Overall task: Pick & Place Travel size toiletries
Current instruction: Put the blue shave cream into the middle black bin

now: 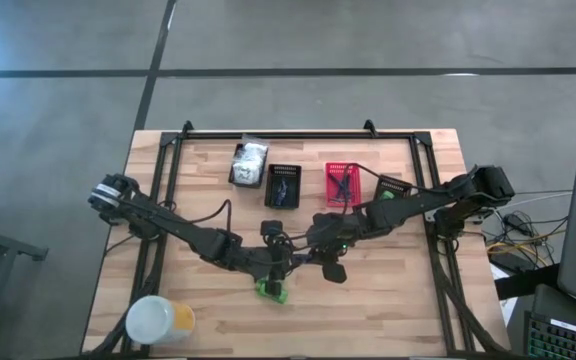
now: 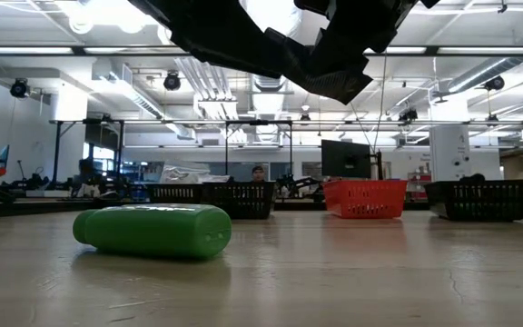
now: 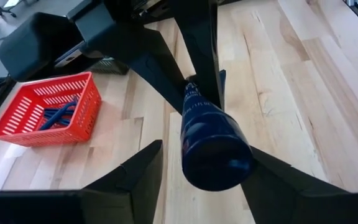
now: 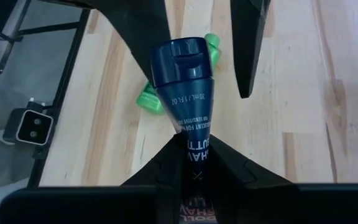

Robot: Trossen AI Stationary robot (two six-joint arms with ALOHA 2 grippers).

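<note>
- Right end effector [image 4: 194, 163] pinches a dark blue tube [image 4: 184, 81] above mid-counter.
- Left end effector [image 3: 197, 180], fingers spread, flanks the tube's cap end.
- Green bottle [image 2: 154, 230] lies on the wooden counter [image 2: 352, 272], near side.
- Red basket [image 2: 364, 197] and black baskets [image 2: 480, 199] stand far; an open hall lies beyond.

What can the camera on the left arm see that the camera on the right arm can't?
Only the left wrist view shows the red basket with thin dark razors lying inside it. Only the right wrist view shows the green bottle lying on the table and the printed side of the tube.

Both show the same dark blue tube, held up between the two arms: the right gripper is closed on its flat end, while the left gripper sits open around its cap end. Both also show the wooden tabletop.
</note>
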